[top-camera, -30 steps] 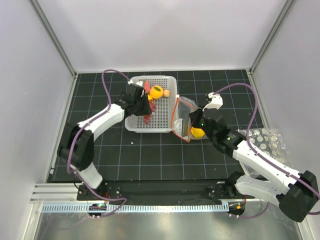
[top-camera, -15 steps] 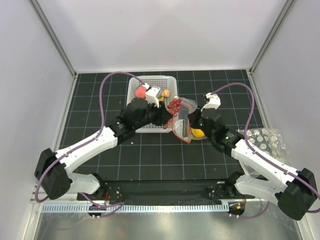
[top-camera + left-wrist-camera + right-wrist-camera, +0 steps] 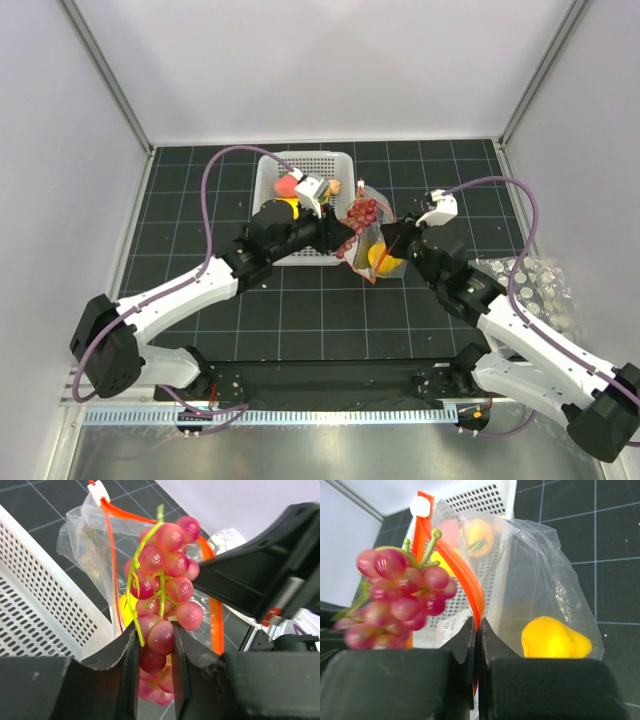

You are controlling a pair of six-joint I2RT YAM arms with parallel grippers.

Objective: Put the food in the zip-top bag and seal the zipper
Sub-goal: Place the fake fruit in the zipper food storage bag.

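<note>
Seen from above, the left pincer [image 3: 347, 228] carries the dark red grapes [image 3: 363, 211] at the mouth of the zip-top bag [image 3: 372, 250]. The bag stands on the black counter [image 3: 300, 310] just beside the white basket [image 3: 268, 250], with the right pincer [image 3: 386, 238] at its rim. A pink-red peach [image 3: 286, 186] lies in the basket.

Only the left wrist view shows the grip: both fingers clamp the bunch partway down, and behind them the zipper [image 3: 112, 560] gapes apart.

In the right wrist view, the right pincer's jaws are pinched tight on that strip, and a yellow pear [image 3: 555, 639] lies inside the bag.
</note>
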